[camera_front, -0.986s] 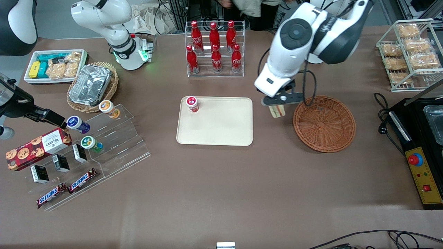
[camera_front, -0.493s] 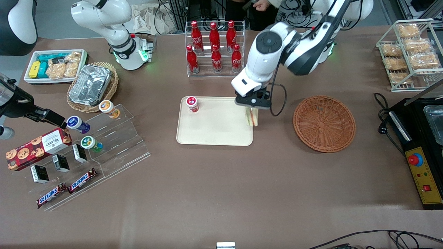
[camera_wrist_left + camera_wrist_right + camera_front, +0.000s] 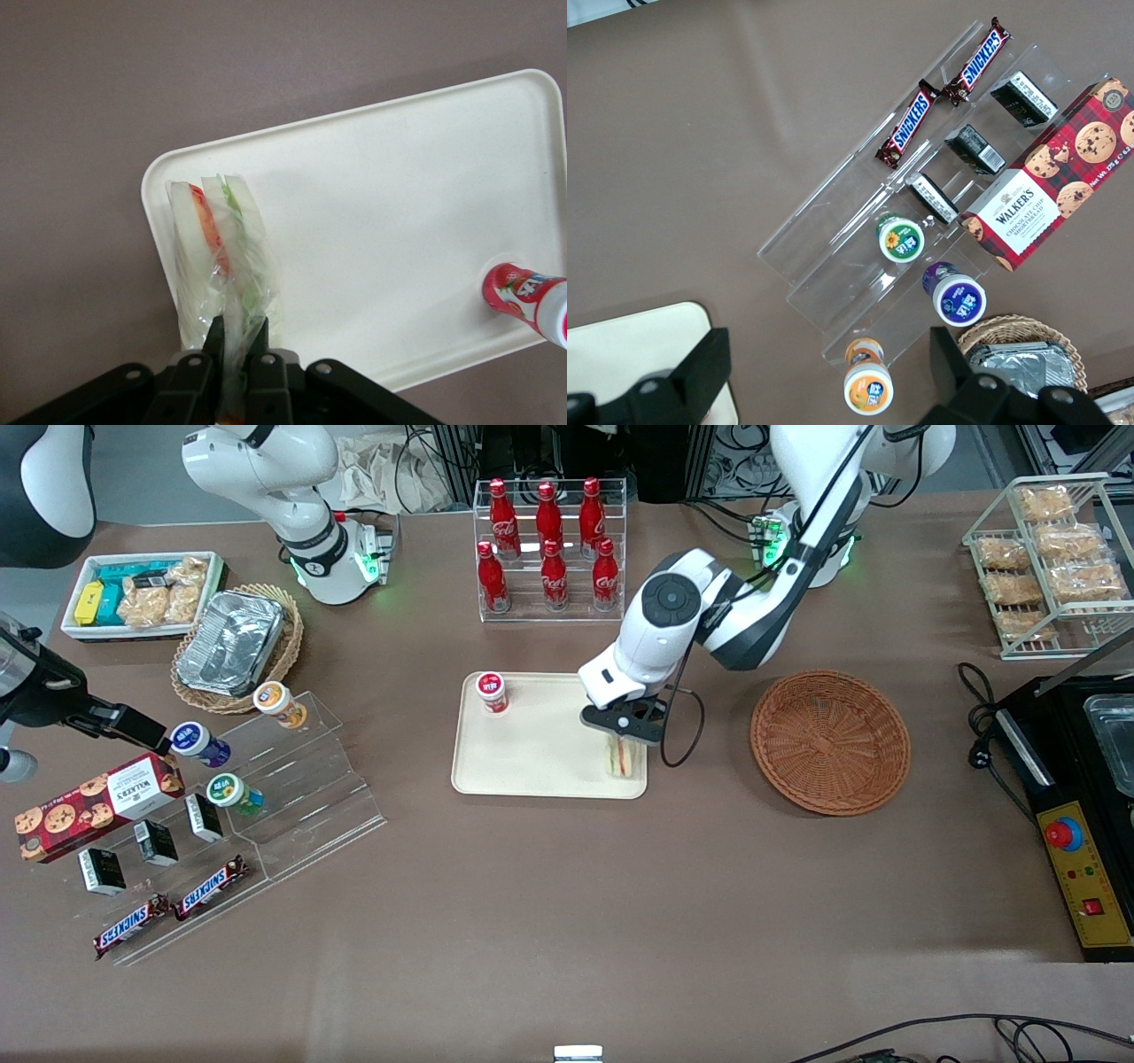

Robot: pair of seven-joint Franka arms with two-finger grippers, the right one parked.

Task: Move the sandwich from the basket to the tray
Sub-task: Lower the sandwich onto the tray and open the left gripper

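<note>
Sandwich [image 3: 623, 757]: a wrapped wedge held on edge over the corner of the tray nearest the front camera, at the basket's end; in the left wrist view [image 3: 220, 257] its white, red and green layers show, reaching away from the fingers across the tray's corner; whether it touches the tray I cannot tell.
Gripper [image 3: 620, 737]: directly above the sandwich, pointing down, its black fingers [image 3: 259, 354] pinched narrowly on the upper edge of the wrapped wedge.
Left arm: bent low over the worktop; the white wrist sits above the tray's edge toward the basket, the forearm climbs away to the base farther from the camera, and a black cable loops down beside the tray.
Tray [image 3: 540, 748]: cream, flat on the worktop; a small red-capped pot [image 3: 492, 692] stands in its corner farthest from the sandwich.
Basket [image 3: 830, 741]: reddish-brown wicker, beside the tray toward the working arm's end, apart from it.
Bottle rack [image 3: 549, 549]: clear, with red bottles, farther from the camera than the tray.
</note>
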